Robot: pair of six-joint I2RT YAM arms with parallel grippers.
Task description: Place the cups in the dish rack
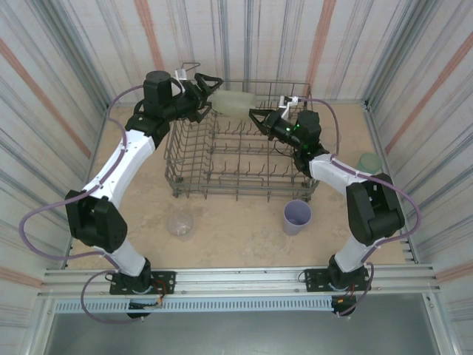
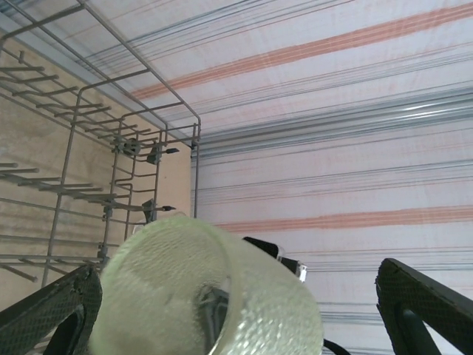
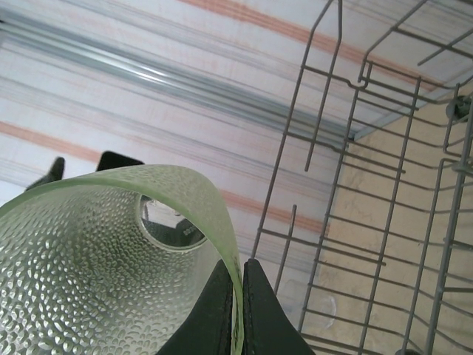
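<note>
Above the dish rack point(image 1: 236, 185), at its twelve o'clock rim: one pale green cup point(image 1: 235, 101), tipped sideways.
My right jaws: clamped on its rim wall.
My left jaws: wide apart, flanking it.
Step, as I judge: hand it over, left jaws closing on it before the right jaws let go.
Room: open rows toward six o'clock.
Bench point(image 1: 236, 222): lavender cup point(image 1: 297, 217), clear cup point(image 1: 180, 222).

In my left wrist view the bottom edge cuts off both left fingers point(image 2: 52, 310) and the pale green cup point(image 2: 199, 296), blurred this close. From above, my right arm point(image 1: 369, 207) hides part of the teal cup point(image 1: 367, 160).
</note>
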